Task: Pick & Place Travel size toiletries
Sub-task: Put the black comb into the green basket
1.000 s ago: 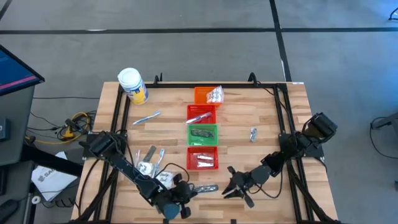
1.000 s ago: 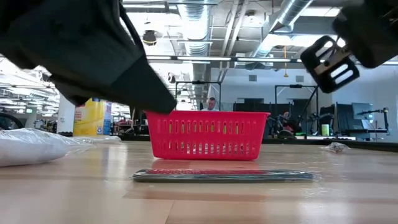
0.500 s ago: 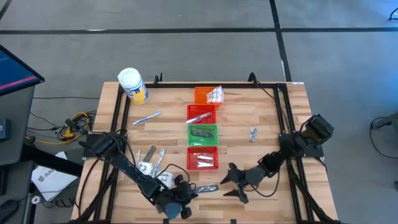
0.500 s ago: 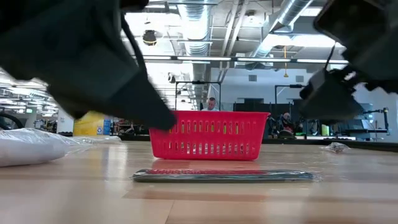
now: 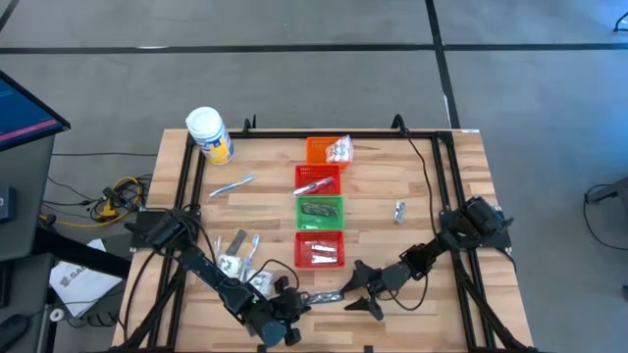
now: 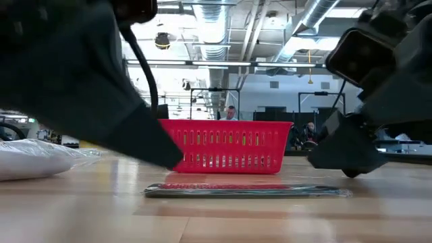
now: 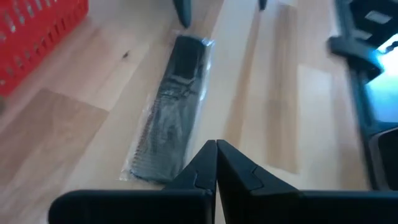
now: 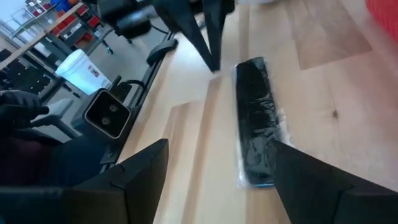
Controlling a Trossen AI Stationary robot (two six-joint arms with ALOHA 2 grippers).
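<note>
Two arms flank the wrapped black comb (image 7: 171, 121); left jaws pressed together, right jaws spread; low view partly blocked.

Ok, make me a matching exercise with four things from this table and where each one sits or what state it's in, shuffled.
Things:
1. comb
2. white jar
3. left gripper
4. right gripper

States or places:
A. open
B. far left corner of the table
C. shut
D. flat on the wood in front of the red basket

Pairs: 1-D, 2-B, 3-C, 4-A
</note>
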